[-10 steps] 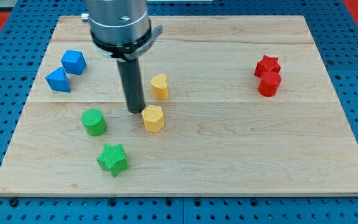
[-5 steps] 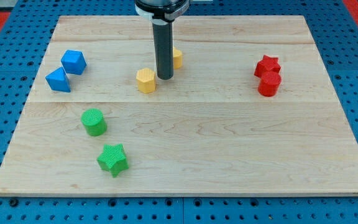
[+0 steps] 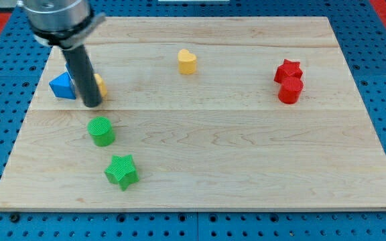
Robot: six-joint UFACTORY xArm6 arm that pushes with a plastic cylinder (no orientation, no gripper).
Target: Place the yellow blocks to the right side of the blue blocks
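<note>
- Tip [image 3: 91, 104] of the tool: a plain dark rod with no jaws to open or close, holding nothing; it stands on the tabletop [image 3: 246, 161] at the view's left, just below and left of a yellow block [image 3: 100, 86] whose shape the rod mostly hides. Whether rod and block touch cannot be told.
- Blue blocks: one blue block [image 3: 61, 86] shows just left of the rod, wedge-like; a second blue block [image 3: 68, 67] is barely a sliver behind the rod.
- Yellow heart [image 3: 187, 61] sits alone toward the view's top centre, well apart from the blues and the tip.
- Green cylinder [image 3: 101, 130] lies just below the tip; green star [image 3: 121, 171] lower still.
- Red star [image 3: 288, 69] and red cylinder [image 3: 290, 90] touch at the view's right.
</note>
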